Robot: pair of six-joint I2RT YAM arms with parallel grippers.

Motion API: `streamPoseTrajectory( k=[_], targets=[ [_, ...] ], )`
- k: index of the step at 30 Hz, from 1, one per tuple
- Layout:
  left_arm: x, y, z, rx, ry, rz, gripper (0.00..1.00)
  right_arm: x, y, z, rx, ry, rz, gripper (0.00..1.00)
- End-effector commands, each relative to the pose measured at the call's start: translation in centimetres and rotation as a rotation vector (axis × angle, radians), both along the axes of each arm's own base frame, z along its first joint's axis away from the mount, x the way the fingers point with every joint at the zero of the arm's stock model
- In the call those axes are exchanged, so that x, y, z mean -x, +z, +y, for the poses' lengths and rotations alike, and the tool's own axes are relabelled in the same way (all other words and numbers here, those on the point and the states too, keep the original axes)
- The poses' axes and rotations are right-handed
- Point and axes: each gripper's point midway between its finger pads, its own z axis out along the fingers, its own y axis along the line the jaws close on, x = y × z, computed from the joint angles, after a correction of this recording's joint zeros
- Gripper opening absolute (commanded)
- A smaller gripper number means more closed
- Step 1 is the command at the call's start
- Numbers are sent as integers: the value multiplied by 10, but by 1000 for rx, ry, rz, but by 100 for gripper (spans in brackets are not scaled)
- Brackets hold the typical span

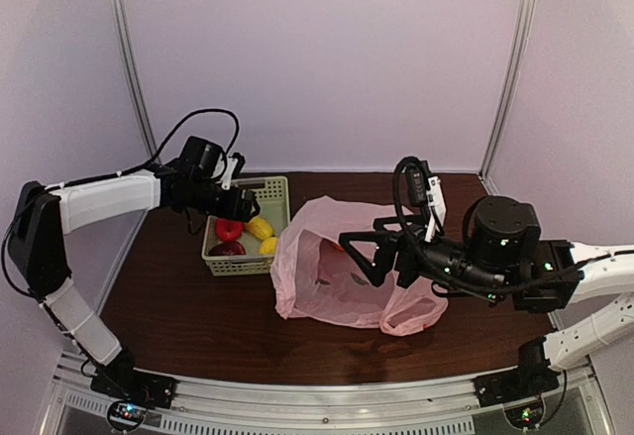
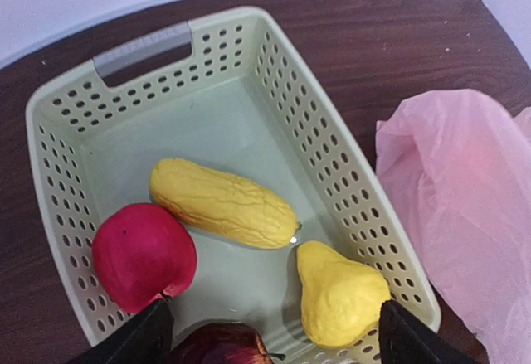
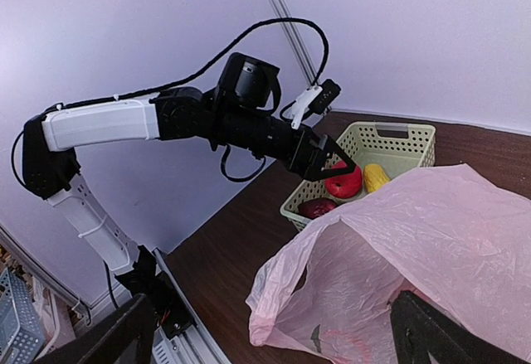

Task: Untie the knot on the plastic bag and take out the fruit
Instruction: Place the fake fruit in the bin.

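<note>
The pink plastic bag point(image 1: 327, 281) lies open on the table, its mouth towards my right gripper point(image 1: 362, 257), which is open and hovers over it. In the right wrist view the bag point(image 3: 448, 231) gapes between the spread fingers point(image 3: 116, 339). My left gripper point(image 1: 248, 204) is open and empty above the pale green basket point(image 1: 275, 185). In the basket lie a red apple point(image 2: 141, 254), an elongated yellow fruit point(image 2: 222, 203), a yellow pear point(image 2: 338, 294) and a dark red apple point(image 2: 224, 346). A reddish spot shows faintly through the bag point(image 1: 339, 248).
The basket point(image 2: 141, 49) stands just left of the bag point(image 2: 465, 190), almost touching it. White walls and metal posts point(image 1: 129, 68) close in the back and sides. The left arm point(image 3: 108, 123) reaches over the basket point(image 3: 398, 136).
</note>
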Motion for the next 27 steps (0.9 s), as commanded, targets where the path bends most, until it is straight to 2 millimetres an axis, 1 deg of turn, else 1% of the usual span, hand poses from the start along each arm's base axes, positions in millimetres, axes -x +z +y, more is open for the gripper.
streamPoseTrajectory(
  k=[1,3,6,9,11,12,14,16,18,21,22,25,27],
  targets=[
    [18,52,4,81,-41,-114,89,-4,-9,-5,17,-39,10,100],
    [34,73,0,149,-86,-151,91,-7,-11,-9,32,-62,9,100],
    [66,99,-13,277,-185,-175,92,-10,-15,-15,59,-91,5,100],
    [102,117,-28,381,-283,-182,92,-14,-16,-23,73,-127,3,100],
    [125,123,-37,455,-348,-174,93,-19,-16,-30,74,-166,2,100],
    [137,125,-41,502,-382,-165,95,-21,-16,-35,69,-189,5,100],
    [159,126,-48,597,-443,-130,98,-23,-15,-43,54,-220,10,100],
    [175,121,-53,648,-473,-98,98,-26,-18,-51,41,-251,16,100],
    [187,113,-58,655,-493,-67,98,-27,-21,-57,27,-271,24,100],
    [204,104,-73,653,-539,-20,98,-28,-26,-60,23,-286,37,100],
    [208,100,-77,652,-550,2,98,-28,-29,-60,28,-289,40,100],
    [214,99,-93,676,-586,13,98,-29,-33,-57,42,-295,49,100],
    [215,96,-100,678,-593,24,98,-29,-35,-55,54,-292,51,100]
  ],
)
